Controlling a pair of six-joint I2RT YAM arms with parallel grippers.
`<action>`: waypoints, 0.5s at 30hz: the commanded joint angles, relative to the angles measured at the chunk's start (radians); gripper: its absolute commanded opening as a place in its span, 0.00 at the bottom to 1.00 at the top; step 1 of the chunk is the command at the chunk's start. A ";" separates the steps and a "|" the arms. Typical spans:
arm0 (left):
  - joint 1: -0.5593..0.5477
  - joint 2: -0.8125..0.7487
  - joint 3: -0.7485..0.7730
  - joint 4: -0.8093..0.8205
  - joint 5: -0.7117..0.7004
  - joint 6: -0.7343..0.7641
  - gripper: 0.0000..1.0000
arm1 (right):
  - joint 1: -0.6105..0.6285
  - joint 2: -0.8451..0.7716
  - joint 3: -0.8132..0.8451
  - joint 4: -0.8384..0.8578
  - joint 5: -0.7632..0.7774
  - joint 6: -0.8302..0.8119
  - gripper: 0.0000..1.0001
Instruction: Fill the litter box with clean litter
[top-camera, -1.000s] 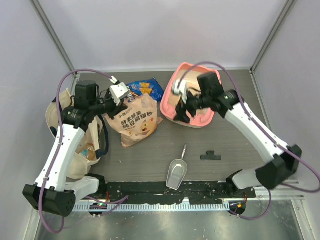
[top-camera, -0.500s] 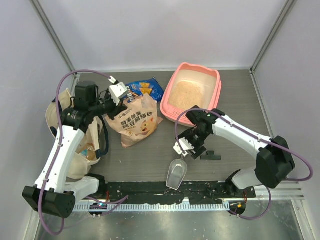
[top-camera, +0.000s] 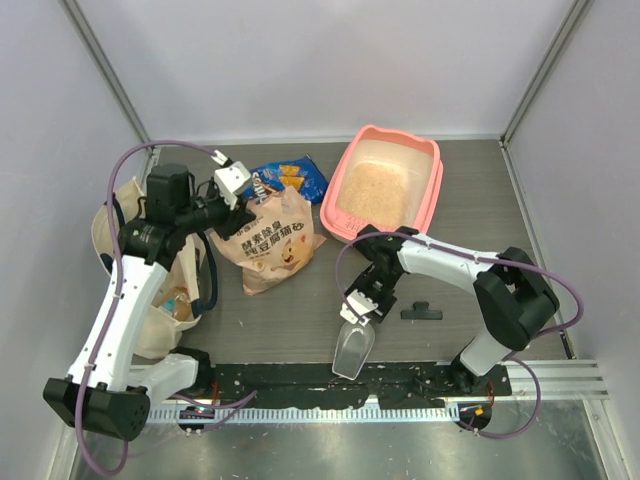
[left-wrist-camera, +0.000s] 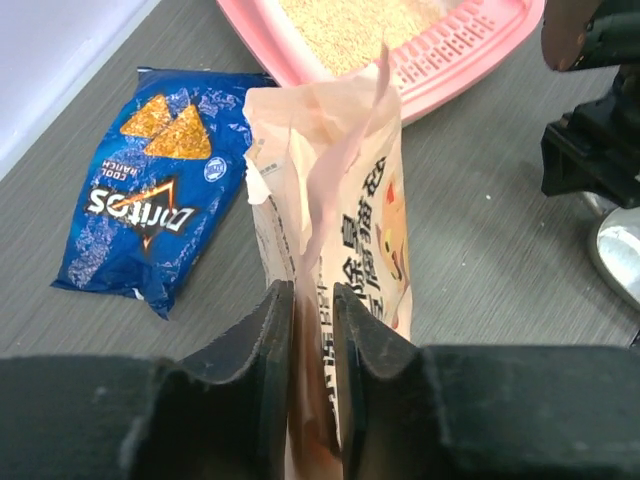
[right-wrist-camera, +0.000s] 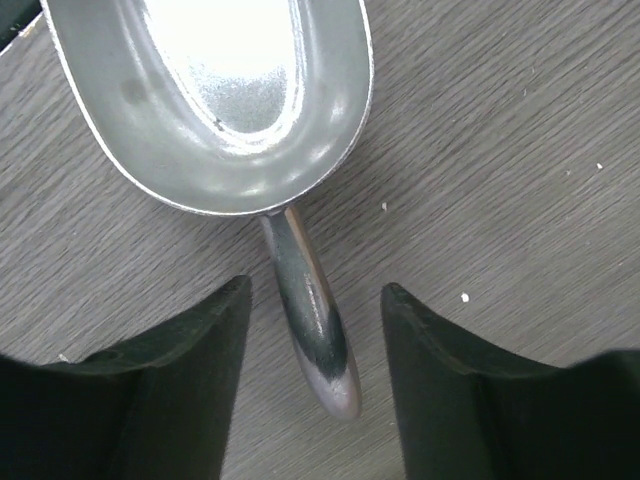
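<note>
Spread wide, the right gripper (right-wrist-camera: 315, 300) hangs low over the grey table (top-camera: 280, 320). Its two black fingers (right-wrist-camera: 190, 370) flank the slim handle of a silver metal scoop (right-wrist-camera: 220, 90), and the wrist view shows a gap on both sides. That straddle looks like the set-up for a pinch on the handle. The scoop lies flat near the front edge, its bowl up and empty.

The left gripper (left-wrist-camera: 312, 300) is slightly open around the torn top edge of a pinkish-beige paper bag printed with an orange cartoon cat (left-wrist-camera: 360, 230), probably to keep it standing for scooping.

The large pink plastic litter box (top-camera: 438, 150) sits at the back of the table, just right of centre, well apart from the scoop. Pale beige sandy litter (top-camera: 375, 190) covers the middle of its floor, while the far end looks thin or bare.

From above, the right gripper hides the scoop handle. No view looks into the bag, so how much litter it holds is unknown. A blue Doritos chip bag (left-wrist-camera: 150, 210) lies flat behind it, partly covered in the overhead view.
</note>
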 joint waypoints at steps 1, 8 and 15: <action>0.002 -0.046 0.026 0.074 0.026 -0.037 0.27 | 0.005 0.007 0.002 0.017 0.012 -0.047 0.51; 0.002 -0.047 0.031 0.080 0.038 -0.048 0.29 | 0.000 -0.025 0.052 -0.073 0.053 -0.044 0.10; 0.002 -0.038 0.147 0.105 0.098 -0.212 0.60 | -0.018 -0.140 0.132 -0.228 0.067 -0.026 0.02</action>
